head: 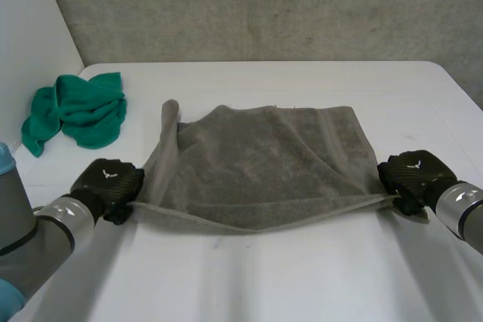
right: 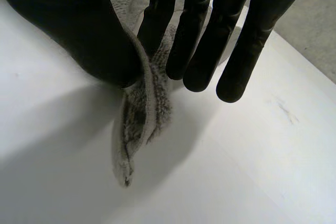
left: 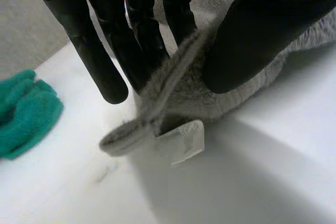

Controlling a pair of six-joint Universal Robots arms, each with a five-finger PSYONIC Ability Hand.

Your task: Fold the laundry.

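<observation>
Soft even light; white table (head: 302, 277) bright.

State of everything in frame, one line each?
towel: spread out, far left corner curled up, near edge stretched between the hands.
green cloth: crumpled in a heap, apart from the towel.
left hand: pinching the towel's near left corner.
right hand: pinching the towel's near right corner.

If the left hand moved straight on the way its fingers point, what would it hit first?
Probably the grey towel lying ahead of the left hand; the green cloth lies aside. Depth is unclear.
</observation>
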